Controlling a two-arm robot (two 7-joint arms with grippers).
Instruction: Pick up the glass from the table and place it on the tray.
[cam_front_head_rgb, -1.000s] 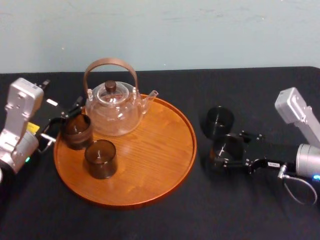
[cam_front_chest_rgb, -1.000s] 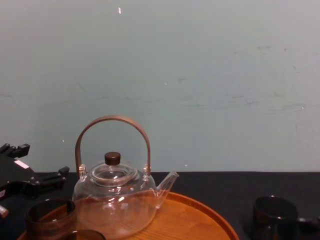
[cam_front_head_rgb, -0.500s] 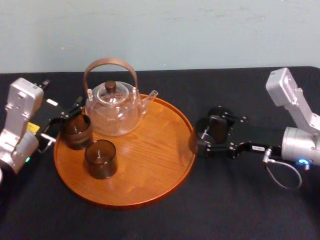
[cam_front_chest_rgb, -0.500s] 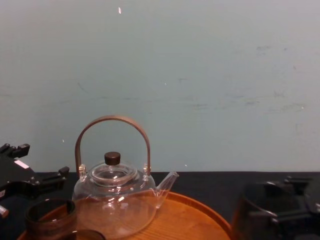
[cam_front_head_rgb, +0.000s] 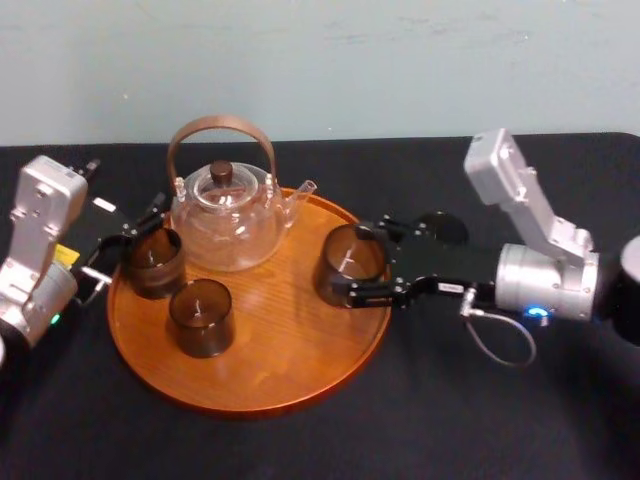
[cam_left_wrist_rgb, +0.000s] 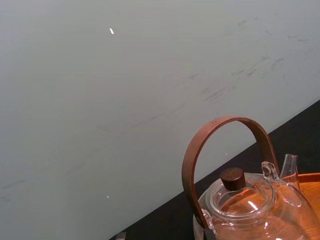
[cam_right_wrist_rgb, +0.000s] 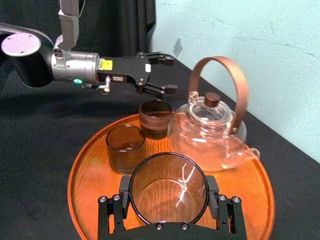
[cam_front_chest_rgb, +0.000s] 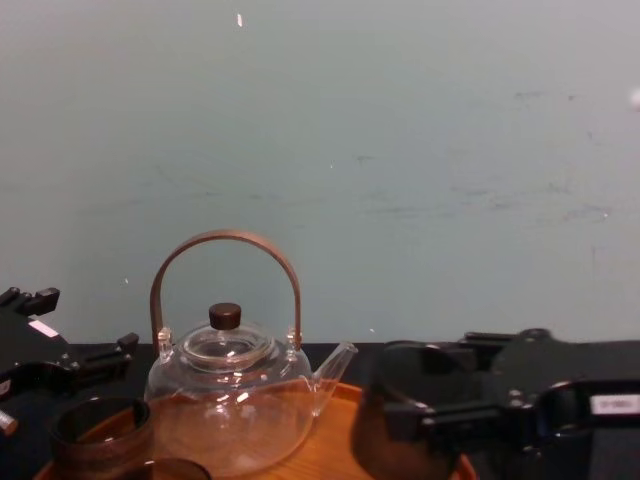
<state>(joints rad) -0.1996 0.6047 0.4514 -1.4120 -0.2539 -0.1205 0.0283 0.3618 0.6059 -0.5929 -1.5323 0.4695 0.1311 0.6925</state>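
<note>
Lowering straight down is what this step calls for, I judge: the right hand (cam_front_head_rgb: 352, 262) pinches the glass (cam_front_head_rgb: 338, 258) by its sides over the right part of the tray (cam_front_head_rgb: 280, 340), just inside the rim. Keep it upright and clear of the teapot (cam_front_head_rgb: 225, 225), and spread the fingers only once the base rests flat. The left hand (cam_front_head_rgb: 127, 240) sits, spread, at the tray's left edge.

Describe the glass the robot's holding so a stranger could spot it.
Find the round wooden tray with the teapot. At its right side, a dark glass is held in the right gripper. The two other glasses stand at the tray's left, by the left gripper.
</note>
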